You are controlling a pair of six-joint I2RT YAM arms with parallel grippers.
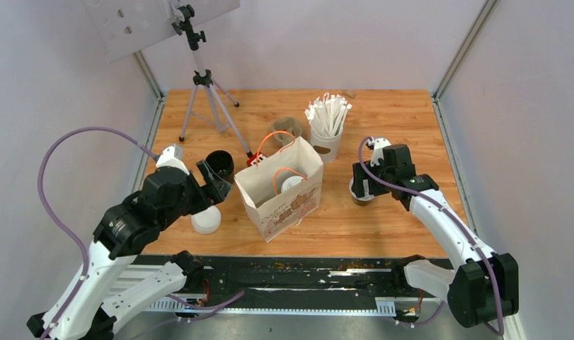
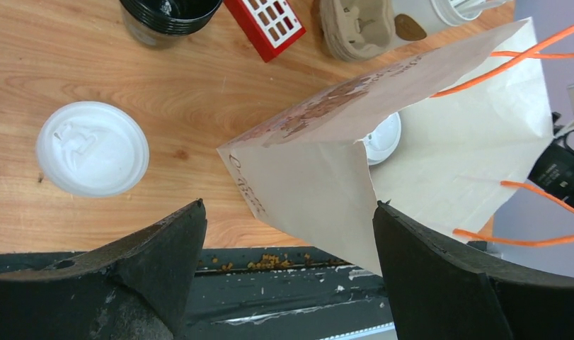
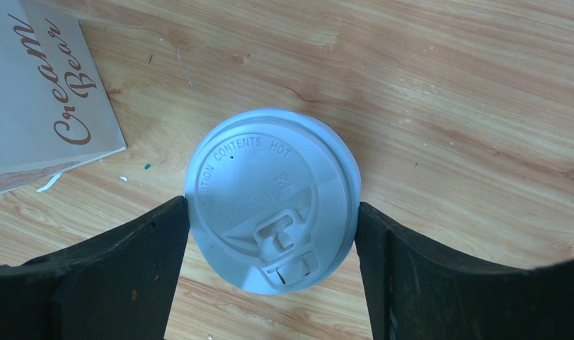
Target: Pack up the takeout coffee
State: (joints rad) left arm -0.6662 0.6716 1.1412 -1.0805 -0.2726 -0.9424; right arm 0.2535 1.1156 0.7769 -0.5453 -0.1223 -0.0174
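Observation:
One takeout coffee cup (image 3: 270,195), dark brown with a white lid, stands on the table right of the paper bag (image 1: 280,191). My right gripper (image 3: 272,205) is around it, with a finger touching each side of the lid; it also shows in the top view (image 1: 362,185). A second white-lidded cup (image 1: 291,183) sits inside the open bag and also shows in the left wrist view (image 2: 384,136). My left gripper (image 2: 289,205) is open and empty. It hovers just left of the bag and shows in the top view (image 1: 216,180).
A white lid or stack of lids (image 1: 206,221) lies left of the bag. Black cups (image 1: 219,164), a red object (image 1: 255,160), a beige pulp tray (image 1: 287,129) and a white cup of wrapped sticks (image 1: 328,131) stand behind. A tripod (image 1: 202,92) stands far left.

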